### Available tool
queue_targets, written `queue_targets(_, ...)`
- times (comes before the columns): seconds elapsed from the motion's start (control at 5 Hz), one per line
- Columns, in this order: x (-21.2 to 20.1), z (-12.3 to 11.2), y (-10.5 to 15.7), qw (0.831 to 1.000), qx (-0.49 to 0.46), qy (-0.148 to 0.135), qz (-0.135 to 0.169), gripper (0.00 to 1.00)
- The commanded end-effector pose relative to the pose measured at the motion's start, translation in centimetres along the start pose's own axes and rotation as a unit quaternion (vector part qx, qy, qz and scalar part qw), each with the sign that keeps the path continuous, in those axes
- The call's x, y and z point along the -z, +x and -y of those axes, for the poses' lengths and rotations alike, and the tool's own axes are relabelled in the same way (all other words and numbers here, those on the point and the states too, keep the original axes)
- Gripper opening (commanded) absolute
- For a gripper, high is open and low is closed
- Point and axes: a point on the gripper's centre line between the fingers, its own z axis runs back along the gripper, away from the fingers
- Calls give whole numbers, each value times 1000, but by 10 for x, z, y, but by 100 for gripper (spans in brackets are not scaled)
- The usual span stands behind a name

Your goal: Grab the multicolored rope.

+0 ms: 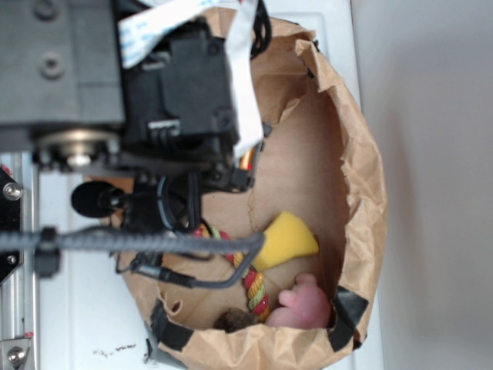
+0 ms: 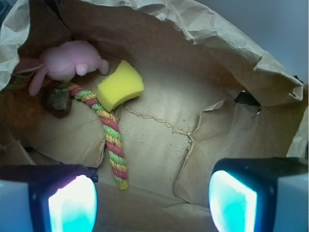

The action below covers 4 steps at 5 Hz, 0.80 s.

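Your gripper [image 2: 152, 203] is spread wide, with nothing between its two glowing cyan pads [image 2: 72, 205]; it touches nothing and hangs above the floor of the brown paper bag [image 2: 231, 53]. The multicolored rope [image 2: 110, 137] lies on the bag's bottom, running from near your left pad up and leftward toward the pink plush toy [image 2: 67, 60]. Its lower, yellow-tipped end sits just beside the left pad but apart from it. The yellow foam wedge [image 2: 119, 89] rests just beside the rope's middle, and a dark brown lump [image 2: 58, 101] sits beside the rope's far end. From the exterior view, the arm hides the gripper, and the rope [image 1: 256, 289] shows only partly under a black-grey braided cable [image 1: 115, 240]. You have no readable writing or labels anywhere.
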Motion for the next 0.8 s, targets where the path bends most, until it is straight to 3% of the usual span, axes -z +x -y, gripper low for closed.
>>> queue_targets(0.0,68,2,32,1000,26,-1,5,100)
queue_targets(0.2,89,17,27,996,90,-10,-7,100)
queue_targets(0.6,96,50,7,983,168,-69,-11,100)
